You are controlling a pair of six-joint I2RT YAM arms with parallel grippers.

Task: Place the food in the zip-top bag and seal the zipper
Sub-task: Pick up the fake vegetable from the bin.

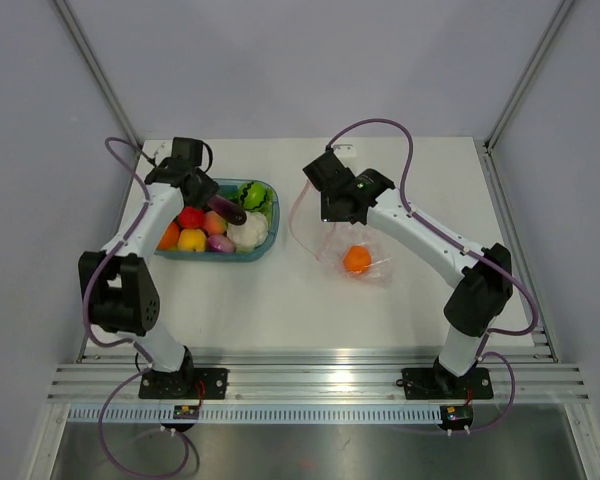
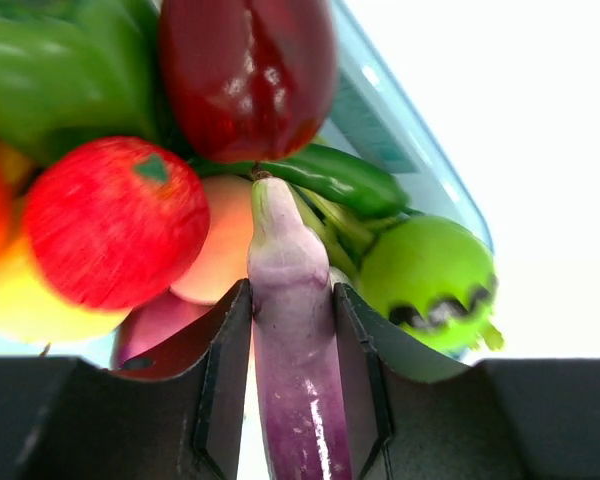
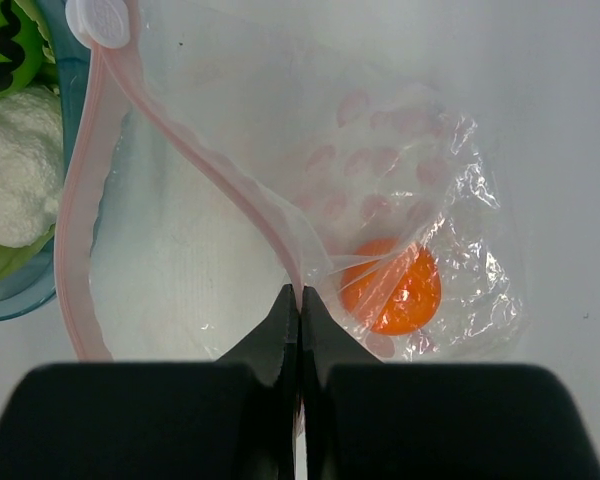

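In the left wrist view my left gripper [image 2: 292,300] is shut on a long pale-purple eggplant-like piece of food [image 2: 295,390], both fingers pressed against its sides. It hangs over the teal tray [image 1: 263,246], among a red apple [image 2: 115,220], a dark maroon piece [image 2: 245,75] and a green pepper [image 2: 430,280]. The clear zip-top bag [image 1: 375,268] lies mid-table with an orange ball [image 3: 392,290] inside. My right gripper [image 3: 300,300] is shut on the bag's mouth edge, holding the pink zipper [image 3: 80,200] apart. A white slider [image 3: 98,20] sits at the strip's end.
The tray also holds a white cauliflower [image 3: 15,165], a peach-coloured ball [image 2: 225,240], a green chili [image 2: 330,175] and yellow and orange pieces. Its right rim lies close to the bag's open mouth. Grey walls close in the table at the back and sides.
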